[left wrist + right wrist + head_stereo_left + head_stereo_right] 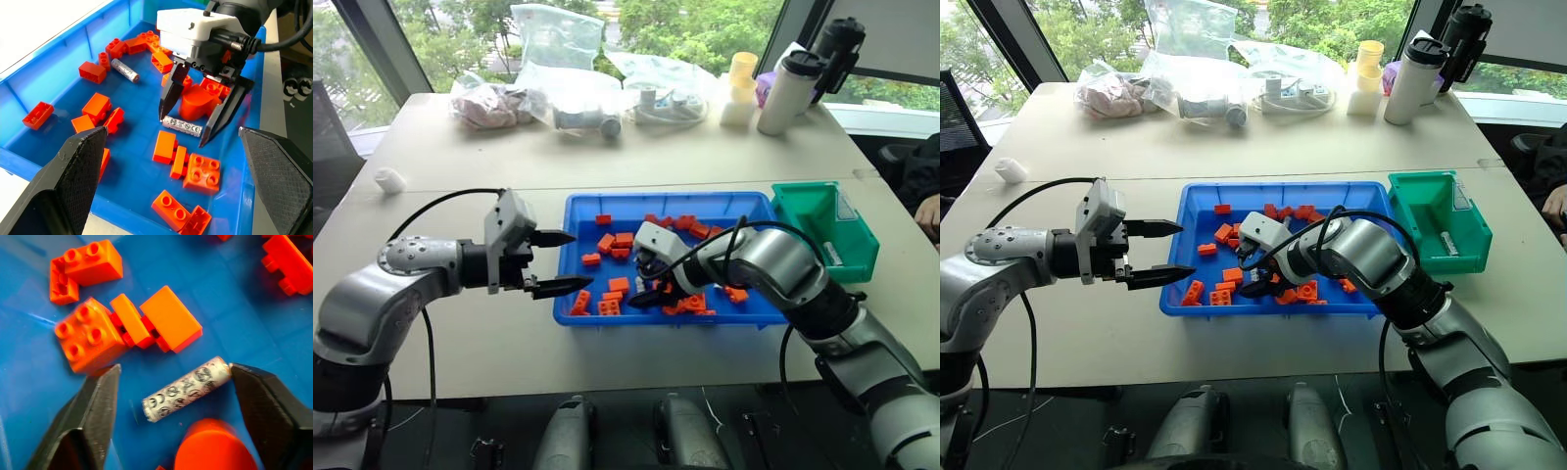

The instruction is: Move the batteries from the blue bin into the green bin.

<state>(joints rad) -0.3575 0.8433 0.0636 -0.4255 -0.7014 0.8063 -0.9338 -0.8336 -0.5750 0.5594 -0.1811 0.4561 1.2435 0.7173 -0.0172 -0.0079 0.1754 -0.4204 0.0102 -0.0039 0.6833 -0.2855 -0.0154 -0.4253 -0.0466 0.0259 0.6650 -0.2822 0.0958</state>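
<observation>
The blue bin (576, 231) lies in the middle of the table with orange bricks (607, 305) scattered in it. My right gripper (174, 378) is down inside it, open, its fingers on either side of a silvery battery (187, 387) that lies on the bin floor. One fingertip (234, 373) touches the battery's end and the other stands a little apart. A second battery (124, 70) lies further back among the bricks. My left gripper (578, 260) hovers open and empty at the bin's left rim. The green bin (842, 211) stands just to the right of the blue bin.
Orange bricks (88, 335) and a round orange piece (215, 445) lie close around the battery. Plastic bags (558, 69), a white bottle (786, 93) and a black flask stand at the table's back. A person's hand (930, 211) rests at the right edge.
</observation>
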